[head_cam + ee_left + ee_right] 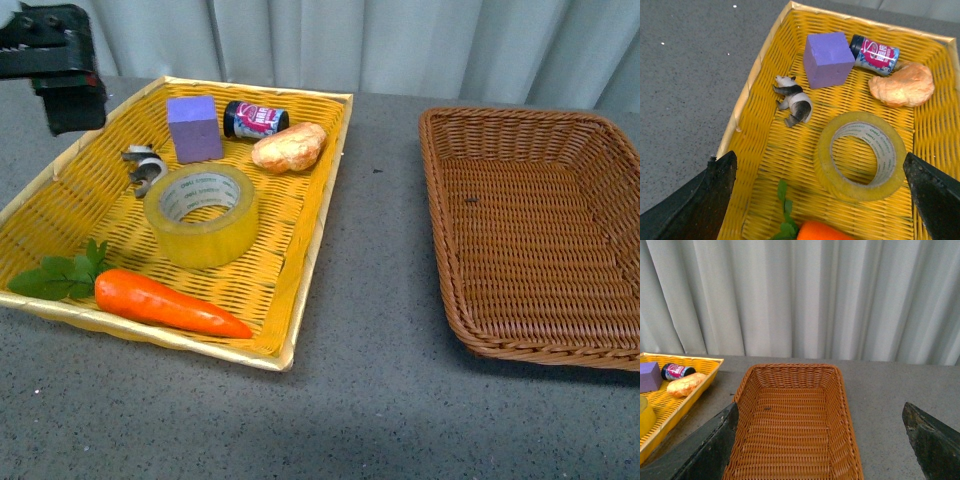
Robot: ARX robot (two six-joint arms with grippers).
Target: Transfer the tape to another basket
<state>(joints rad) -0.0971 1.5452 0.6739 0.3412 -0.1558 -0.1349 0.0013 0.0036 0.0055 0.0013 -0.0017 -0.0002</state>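
Observation:
The tape [205, 240], a wide yellowish roll with a white printed core, lies flat in the middle of the yellow basket [310, 250]. In the left wrist view the tape [862, 187] sits below and between my left gripper's [818, 156] spread black fingers [720, 185]; the gripper is open, empty and apart from it. The left arm [55, 60] shows at the front view's top left. The dark brown wicker basket [440, 230] stands empty at the right. My right gripper [820, 405] hovers open on the near side of this basket [740, 395] and is out of the front view.
The yellow basket [747, 95] also holds a purple block [194, 128], a small dark bottle [255, 119], an orange-yellow bread-like lump [289, 147], a small panda figure [145, 167] and a carrot [165, 302] with green leaves. Grey tabletop separates the baskets; curtains hang behind.

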